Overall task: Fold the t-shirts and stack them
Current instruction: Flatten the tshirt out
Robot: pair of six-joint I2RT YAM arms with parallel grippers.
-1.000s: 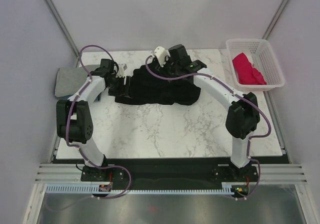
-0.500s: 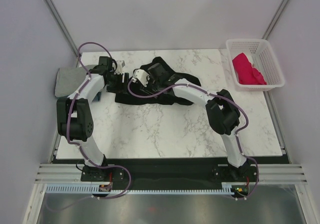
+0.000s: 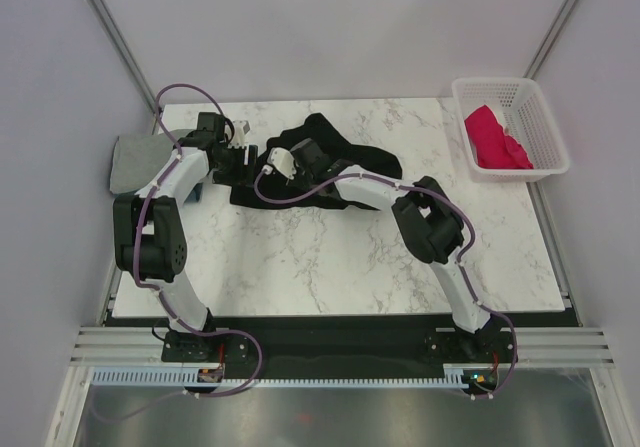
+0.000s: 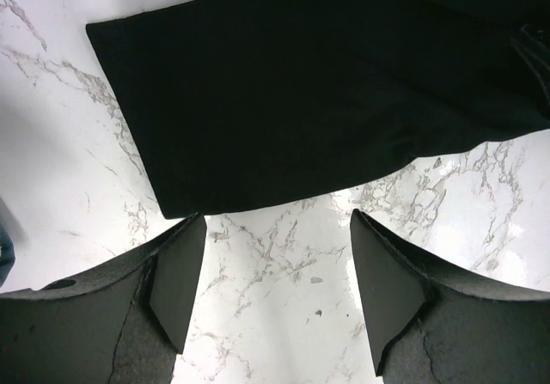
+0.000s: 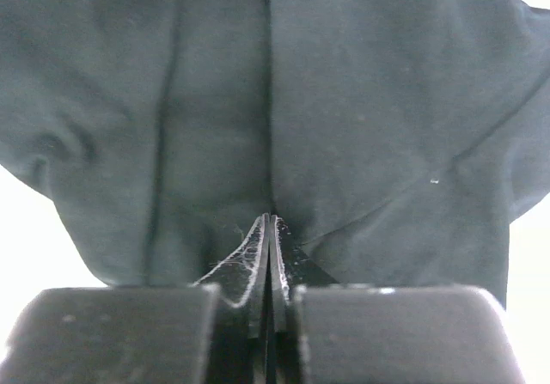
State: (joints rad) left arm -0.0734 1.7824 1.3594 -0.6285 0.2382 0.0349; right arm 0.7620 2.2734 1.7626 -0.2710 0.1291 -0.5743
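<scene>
The large black cloth t-shirt (image 3: 350, 152) (image 4: 326, 92) (image 5: 361, 100) lies crumpled on the far left-centre of the white marble table (image 3: 330, 257). The right gripper (image 5: 269, 222) (image 3: 308, 154) is clenched on 1 fold of it. The left gripper (image 4: 275, 221) (image 3: 245, 159) hangs released beside its hem. A grey t-shirt (image 3: 135, 162) lies at the table's left edge, and a crimson-pink t-shirt (image 3: 495, 137) sits in the white plastic lattice basket (image 3: 548, 127).

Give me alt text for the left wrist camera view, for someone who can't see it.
The left gripper hangs open over a white marble table, with nothing between its jaws. Just beyond them, a corner of the black shirt lies on the table.
</scene>
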